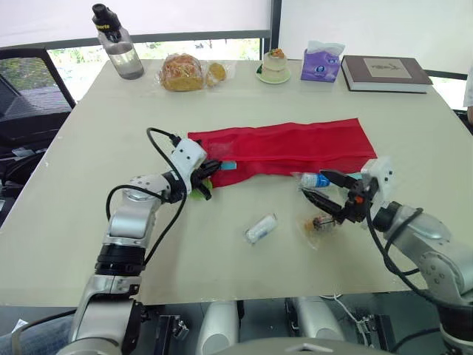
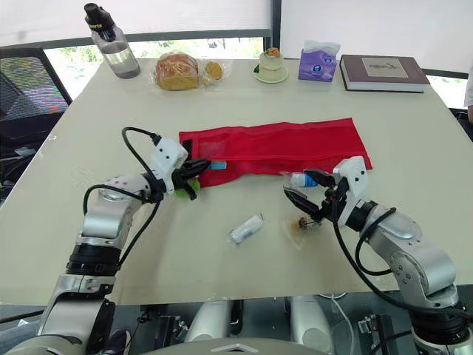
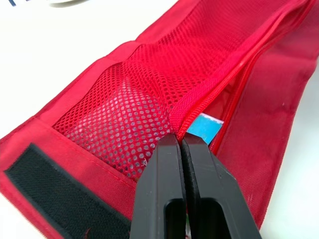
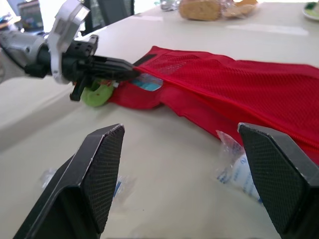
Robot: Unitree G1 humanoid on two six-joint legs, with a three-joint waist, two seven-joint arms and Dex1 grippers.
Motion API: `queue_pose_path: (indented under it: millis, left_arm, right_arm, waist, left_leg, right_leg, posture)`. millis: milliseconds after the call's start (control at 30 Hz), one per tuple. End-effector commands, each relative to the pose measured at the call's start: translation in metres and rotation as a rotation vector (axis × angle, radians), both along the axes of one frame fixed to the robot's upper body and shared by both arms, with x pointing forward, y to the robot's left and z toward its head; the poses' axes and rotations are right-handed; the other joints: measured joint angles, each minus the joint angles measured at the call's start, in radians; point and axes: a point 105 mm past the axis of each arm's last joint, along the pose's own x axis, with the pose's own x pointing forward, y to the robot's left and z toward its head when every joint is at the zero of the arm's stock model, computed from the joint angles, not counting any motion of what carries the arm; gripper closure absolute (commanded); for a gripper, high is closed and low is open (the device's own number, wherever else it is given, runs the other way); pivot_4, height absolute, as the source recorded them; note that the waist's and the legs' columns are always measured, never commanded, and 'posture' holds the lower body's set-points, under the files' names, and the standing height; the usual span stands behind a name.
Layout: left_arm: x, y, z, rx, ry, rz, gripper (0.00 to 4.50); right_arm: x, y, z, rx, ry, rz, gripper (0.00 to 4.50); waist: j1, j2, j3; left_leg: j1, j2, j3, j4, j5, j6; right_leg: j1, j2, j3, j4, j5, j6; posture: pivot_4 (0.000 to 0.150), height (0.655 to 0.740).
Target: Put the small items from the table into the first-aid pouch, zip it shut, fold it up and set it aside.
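Note:
A red mesh first-aid pouch lies flat across the middle of the table, its zip open. My left gripper is shut on the zip edge at the pouch's left end. A blue-and-white packet shows inside the opening, and a green item lies under that gripper. My right gripper stands open just above the table by the pouch's front right, next to a small blue-and-white packet. A clear packet with something brown and a wrapped white roll lie on the table in front.
Along the far edge stand a water bottle, bagged bread, a small cake on a plate, a purple tissue pack and a book. A black chair is off the table's left.

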Motion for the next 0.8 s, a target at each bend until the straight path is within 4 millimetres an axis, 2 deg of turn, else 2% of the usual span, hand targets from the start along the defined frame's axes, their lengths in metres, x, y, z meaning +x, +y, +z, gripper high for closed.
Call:
queue_pose_path:
  millis: [33,367,567,600,667,767,800]
  left_arm:
    - [0.001,0.009,0.015,-0.059,-0.01,-0.02,4.5]
    - [0.006,0.03,0.017,-0.084,0.075,-0.076,4.5]
    - [0.008,0.029,0.015,-0.071,0.103,-0.122,4.5]
    - [0.008,0.028,0.016,-0.072,0.102,-0.126,3.9]
    - [0.008,0.027,0.017,-0.071,0.099,-0.129,3.23]
    - [0.007,0.027,0.017,-0.059,0.097,-0.138,1.66]
    - [0.007,0.028,0.018,-0.055,0.094,-0.136,1.32]
  right_arm:
    - [-0.006,0.003,0.014,-0.021,-0.111,0.021,0.63]
    - [-0.008,-0.009,0.014,-0.054,-0.176,-0.048,0.63]
    - [-0.012,-0.014,0.018,-0.051,-0.191,-0.074,0.63]
    - [-0.013,-0.014,0.018,-0.051,-0.19,-0.076,0.55]
    - [-0.015,-0.016,0.018,-0.048,-0.19,-0.08,0.55]
    - [-0.019,-0.019,0.019,-0.044,-0.193,-0.083,0.55]
    - [-0.02,-0.02,0.02,-0.043,-0.195,-0.084,0.55]
  waist:
    - [0.001,0.0,0.0]
    - [0.005,0.0,0.0]
    - [0.006,-0.001,0.0]
    - [0.007,-0.001,0.0]
    - [0.007,-0.001,0.0]
    - [0.008,-0.001,0.0]
    - [0.008,-0.001,0.0]
  left_leg:
    - [0.0,0.0,0.0,0.0,0.0,0.0]
    - [0.0,0.0,0.0,0.0,0.0,0.0]
    - [0.0,0.0,0.0,0.001,0.0,0.0]
    - [0.0,0.0,0.0,0.001,0.0,0.0]
    - [0.0,0.0,0.0,0.001,0.0,0.0]
    - [0.0,0.0,0.0,0.001,0.0,0.0]
    - [0.0,0.0,0.0,0.001,0.0,0.0]
  right_leg:
    - [0.0,0.0,0.0,0.0,0.0,0.0]
    - [0.0,0.0,0.0,0.0,0.0,0.0]
    - [0.0,0.0,0.0,0.0,0.0,0.0]
    - [0.0,0.0,0.0,0.0,0.0,0.0]
    - [0.0,0.0,0.0,0.0,0.0,0.0]
    - [0.0,0.0,0.0,0.0,0.0,0.0]
    - [0.0,0.0,0.0,0.0,0.0,0.0]
  posture:
    - [0.15,0.74]
    - [0.15,0.74]
    - [0.15,0.74]
    - [0.15,0.74]
    - [0.15,0.74]
    - [0.15,0.74]
    - [0.15,0.74]
